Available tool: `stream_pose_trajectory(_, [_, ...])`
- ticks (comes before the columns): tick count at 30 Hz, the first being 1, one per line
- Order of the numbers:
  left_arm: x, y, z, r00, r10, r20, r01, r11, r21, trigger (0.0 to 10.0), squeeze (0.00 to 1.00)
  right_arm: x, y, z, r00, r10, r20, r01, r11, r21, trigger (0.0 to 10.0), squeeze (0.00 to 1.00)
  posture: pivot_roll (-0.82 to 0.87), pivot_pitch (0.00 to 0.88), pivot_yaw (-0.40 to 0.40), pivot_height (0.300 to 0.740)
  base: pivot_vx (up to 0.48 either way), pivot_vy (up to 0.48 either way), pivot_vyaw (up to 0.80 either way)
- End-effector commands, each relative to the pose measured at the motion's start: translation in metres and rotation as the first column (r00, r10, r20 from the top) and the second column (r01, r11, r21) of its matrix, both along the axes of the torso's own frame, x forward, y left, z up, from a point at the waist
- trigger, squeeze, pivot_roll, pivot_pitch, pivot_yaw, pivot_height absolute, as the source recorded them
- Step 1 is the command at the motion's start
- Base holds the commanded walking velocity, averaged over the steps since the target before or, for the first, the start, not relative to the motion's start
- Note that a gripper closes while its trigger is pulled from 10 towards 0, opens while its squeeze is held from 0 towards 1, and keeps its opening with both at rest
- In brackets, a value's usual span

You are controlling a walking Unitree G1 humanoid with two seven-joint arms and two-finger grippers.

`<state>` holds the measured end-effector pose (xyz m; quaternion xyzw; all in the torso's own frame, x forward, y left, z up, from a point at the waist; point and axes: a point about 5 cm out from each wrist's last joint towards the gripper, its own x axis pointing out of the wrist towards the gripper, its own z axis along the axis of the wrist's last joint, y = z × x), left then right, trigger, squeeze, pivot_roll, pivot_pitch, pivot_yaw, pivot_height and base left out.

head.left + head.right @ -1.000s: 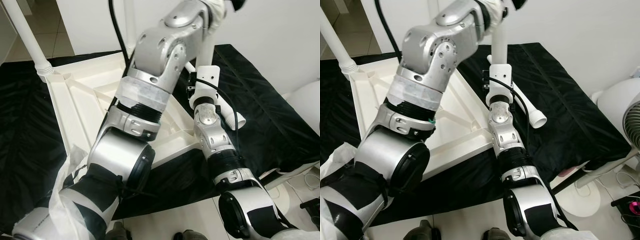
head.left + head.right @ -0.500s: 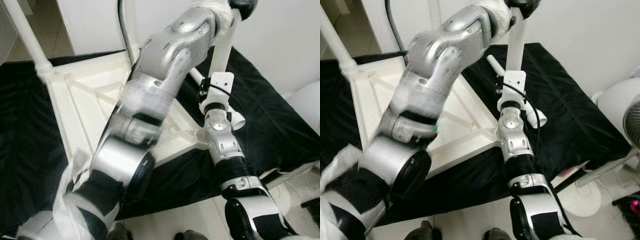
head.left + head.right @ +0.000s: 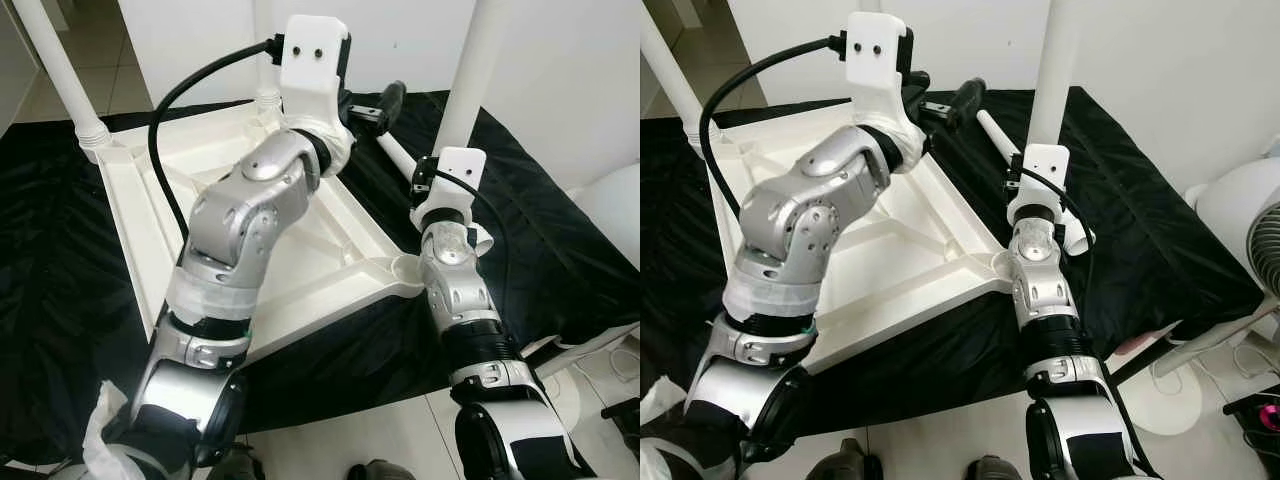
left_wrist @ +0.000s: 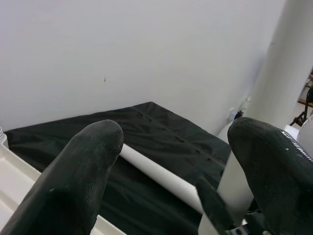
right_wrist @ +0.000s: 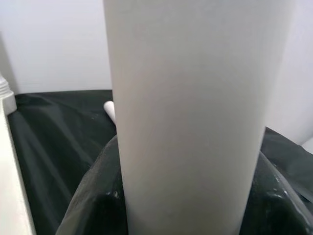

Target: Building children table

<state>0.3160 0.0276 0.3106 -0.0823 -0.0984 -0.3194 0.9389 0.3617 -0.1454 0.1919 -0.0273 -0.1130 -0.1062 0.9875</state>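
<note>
cloth [image 3: 560,250] black, under upturned tabletop [image 3: 200,200] | loose leg [image 3: 1035,175] lies behind | right gripper [image 5: 195,196] clamped on upright leg [image 3: 1055,70] | left gripper [image 4: 171,161] fingers apart, empty

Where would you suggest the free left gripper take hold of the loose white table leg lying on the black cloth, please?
Probably mid-shaft, coming down from above with the fingers across its width. The loose leg is a smooth round tube lying flat on the black cloth, so only its top and sides are free. The left gripper is open well above it; the right gripper holds another leg upright.
</note>
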Motion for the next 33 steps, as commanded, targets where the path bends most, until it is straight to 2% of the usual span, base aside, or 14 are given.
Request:
stream_pose_trajectory(1, [-0.004, -0.002, 0.000, 0.997, -0.069, 0.027, 0.069, 0.998, 0.010, 10.0, 0.00, -0.001, -0.004, 0.001, 1.000, -0.010, -0.003, 0.010, 1.000, 0.004, 10.0, 0.00, -0.07, 0.001, 0.006, 0.740, 0.000, 0.000, 0.00])
stream_pose_trajectory(7, [-0.008, 0.004, -0.007, 0.998, -0.042, 0.051, 0.042, 0.999, 0.010, 10.0, 0.00, -0.003, -0.008, 0.000, 1.000, -0.014, -0.005, 0.014, 1.000, 0.004, 10.0, 0.00, -0.07, 0.000, 0.006, 0.740, 0.000, 0.000, 0.00])
stream_pose_trajectory(11, [-0.008, 0.009, -0.017, 0.997, 0.014, 0.075, -0.015, 1.000, 0.014, 10.0, 0.00, -0.005, -0.007, 0.004, 1.000, 0.007, 0.027, -0.007, 1.000, 0.003, 10.0, 0.00, -0.07, 0.002, 0.010, 0.740, 0.000, 0.000, 0.00])
stream_pose_trajectory(12, [-0.006, 0.012, -0.024, 0.994, 0.055, 0.097, -0.058, 0.998, 0.033, 10.0, 0.00, -0.007, -0.006, 0.007, 0.998, 0.024, 0.051, -0.024, 1.000, -0.001, 10.0, 0.00, -0.07, 0.003, 0.012, 0.740, 0.000, 0.000, 0.00])
stream_pose_trajectory(14, [-0.006, 0.012, -0.024, 0.994, 0.055, 0.097, -0.058, 0.998, 0.033, 10.0, 0.00, -0.007, -0.006, 0.007, 0.998, 0.024, 0.051, -0.024, 1.000, -0.001, 10.0, 0.00, -0.07, 0.003, 0.012, 0.740, 0.000, 0.000, 0.00])
stream_pose_trajectory(15, [-0.004, 0.015, -0.032, 0.986, 0.107, 0.129, -0.116, 0.991, 0.066, 10.0, 0.00, -0.009, -0.005, 0.009, 0.996, 0.047, 0.073, -0.047, 0.999, 0.002, 10.0, 0.00, -0.07, 0.008, 0.014, 0.740, 0.000, 0.000, 0.00])
stream_pose_trajectory(17, [-0.001, 0.015, -0.057, 0.966, 0.149, 0.210, -0.192, 0.961, 0.200, 10.0, 0.00, -0.014, -0.001, 0.014, 0.989, 0.100, 0.105, -0.101, 0.995, 0.008, 10.0, 0.00, -0.07, 0.011, 0.016, 0.740, 0.000, 0.000, 0.00])
stream_pose_trajectory(19, [-0.001, 0.015, -0.057, 0.966, 0.149, 0.210, -0.192, 0.961, 0.200, 10.0, 0.00, -0.014, -0.001, 0.014, 0.989, 0.100, 0.105, -0.101, 0.995, 0.008, 10.0, 0.00, -0.07, 0.011, 0.016, 0.740, 0.000, 0.000, 0.00])
stream_pose_trajectory(20, [-0.001, 0.016, -0.066, 0.966, 0.152, 0.208, -0.195, 0.958, 0.209, 10.0, 0.00, -0.015, 0.001, 0.015, 0.987, 0.117, 0.109, -0.119, 0.993, 0.011, 10.0, 0.00, -0.07, 0.014, 0.017, 0.740, 0.000, 0.000, 0.00])
stream_pose_trajectory(21, [-0.002, 0.017, -0.074, 0.973, 0.142, 0.182, -0.176, 0.967, 0.187, 10.0, 0.00, -0.016, 0.003, 0.016, 0.984, 0.138, 0.114, -0.141, 0.990, 0.016, 10.0, 0.00, -0.08, 0.021, 0.024, 0.740, 0.000, 0.000, 0.00])
stream_pose_trajectory(26, [-0.004, 0.022, -0.084, 0.980, 0.140, 0.139, -0.160, 0.976, 0.146, 10.0, 0.00, -0.019, 0.005, 0.018, 0.979, 0.166, 0.120, -0.170, 0.985, 0.021, 10.0, 0.00, -0.08, 0.023, 0.026, 0.740, 0.000, 0.000, 0.00])
stream_pose_trajectory(31, [-0.008, 0.029, -0.091, 0.982, 0.127, 0.140, -0.149, 0.976, 0.156, 10.0, 0.00, -0.022, 0.006, 0.019, 0.973, 0.196, 0.123, -0.196, 0.981, -0.011, 10.0, 0.00, -0.08, 0.027, 0.027, 0.740, 0.000, 0.000, 0.00])
stream_pose_trajectory(33, [-0.012, 0.031, -0.095, 0.985, 0.091, 0.146, -0.117, 0.976, 0.183, 10.0, 0.00, -0.026, 0.007, 0.018, 0.966, 0.228, 0.123, -0.227, 0.974, -0.022, 10.0, 0.00, -0.08, 0.034, 0.031, 0.740, 0.000, 0.000, 0.00])
